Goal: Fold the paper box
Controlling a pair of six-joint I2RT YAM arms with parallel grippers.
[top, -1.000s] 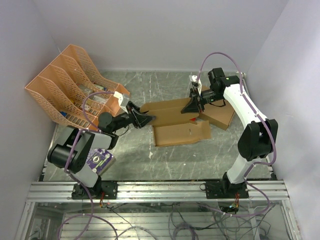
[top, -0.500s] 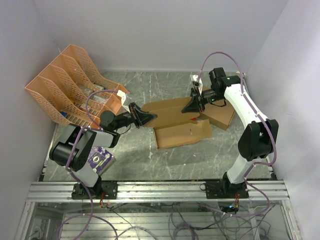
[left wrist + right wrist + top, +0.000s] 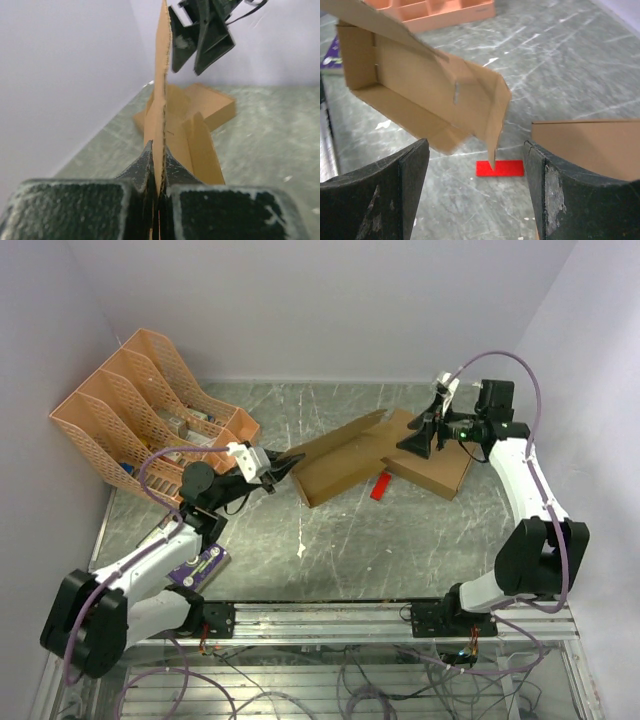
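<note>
**Paper box (image 3: 345, 462): light, thin card**

Left end effector (image 3: 286, 463) pinches its left edge, holding it tilted, half-open, over the worktop (image 3: 400, 540). Right end effector (image 3: 412, 440) is spread and empty beside its right flap. Grip near creases; you'd likely buckle panels otherwise.

We see the paper box (image 3: 345, 465) — plain brown cardboard, half-folded into an open trough with loose flaps — tilted, slantwise near the middle of the worktop (image 3: 400, 540), toward its far edge.

Pale lilac walls (image 3: 300, 300) encl. grey marbled tabletop (image 3: 400, 540), alum. rail (image 3: 320, 620) in front.
</note>
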